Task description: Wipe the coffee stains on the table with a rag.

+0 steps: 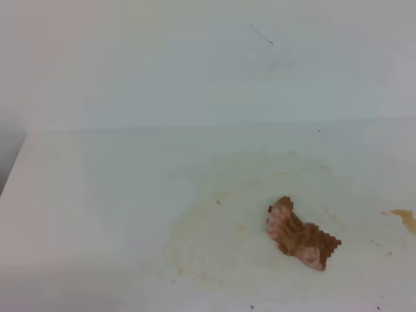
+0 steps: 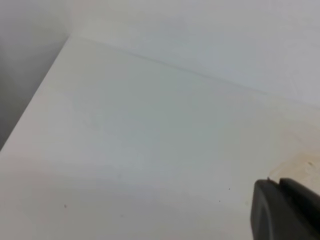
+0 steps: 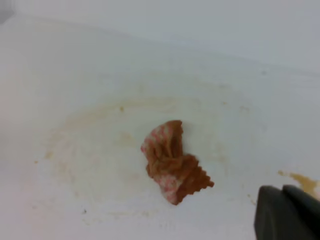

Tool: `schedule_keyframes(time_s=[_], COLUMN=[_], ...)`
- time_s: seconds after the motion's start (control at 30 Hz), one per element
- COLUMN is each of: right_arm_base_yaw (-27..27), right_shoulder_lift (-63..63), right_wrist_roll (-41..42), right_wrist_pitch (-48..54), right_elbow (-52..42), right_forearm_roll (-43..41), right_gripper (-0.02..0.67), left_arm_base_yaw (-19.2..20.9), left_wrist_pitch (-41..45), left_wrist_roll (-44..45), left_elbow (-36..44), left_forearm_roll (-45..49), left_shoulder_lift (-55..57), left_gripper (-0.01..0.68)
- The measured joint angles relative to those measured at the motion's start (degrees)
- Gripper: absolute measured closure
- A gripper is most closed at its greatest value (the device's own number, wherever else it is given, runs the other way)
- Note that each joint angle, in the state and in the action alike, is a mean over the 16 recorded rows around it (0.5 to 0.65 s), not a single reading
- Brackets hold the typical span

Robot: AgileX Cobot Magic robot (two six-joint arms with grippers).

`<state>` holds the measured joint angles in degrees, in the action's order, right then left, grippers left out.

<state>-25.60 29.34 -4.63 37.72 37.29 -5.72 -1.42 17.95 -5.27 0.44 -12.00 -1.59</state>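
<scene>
The rag [image 1: 300,235], a crumpled pink-and-white wad stained brown with a zigzag edge, lies loose on the white table [image 1: 84,195]. It rests on the right part of the large, faint tan coffee stain [image 1: 221,227]. A small amber blotch [image 1: 404,218] sits further right. In the right wrist view the rag [image 3: 172,162] lies left of and beyond my right gripper [image 3: 281,189], whose dark fingers are shut with nothing in them, with the blotch [image 3: 304,182] just behind. My left gripper [image 2: 277,182] shows as two dark fingers pressed together over bare table, near a faint stain edge [image 2: 300,160]. No gripper shows in the exterior view.
A plain white wall [image 1: 208,65] rises behind the table. The table's left edge [image 1: 12,170] drops off to a grey gap. Tiny dark specks dot the surface near the front [image 1: 251,307].
</scene>
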Motion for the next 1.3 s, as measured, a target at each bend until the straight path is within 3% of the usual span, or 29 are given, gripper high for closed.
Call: schedule_keyframes(time_s=[0.43, 0.7, 1.3], right_arm_base_yaw=[0.0, 0.0, 1.92], right_shoulder_lift=[-12.43, -12.59, -13.2], right_wrist_roll=[-5.52, -9.85, -9.85], right_wrist_pitch=[1.23, -1.02, 1.32], right_elbow=[-3.93, -6.27, -8.73], right_forearm_roll=[-14.65, -12.71, -9.8], right_gripper=[0.651, 0.651, 0.651], left_arm_base_yaw=[0.0, 0.0, 0.0], left_wrist_pitch=[-0.11, 0.11, 0.11], left_wrist_roll=[0.0, 0.0, 0.0], left_elbow=[0.87, 0.29, -0.15], left_forearm_roll=[0.0, 0.0, 0.0], left_shoulder_lift=[0.0, 0.0, 0.0], left_gripper=[0.674, 0.675, 0.676])
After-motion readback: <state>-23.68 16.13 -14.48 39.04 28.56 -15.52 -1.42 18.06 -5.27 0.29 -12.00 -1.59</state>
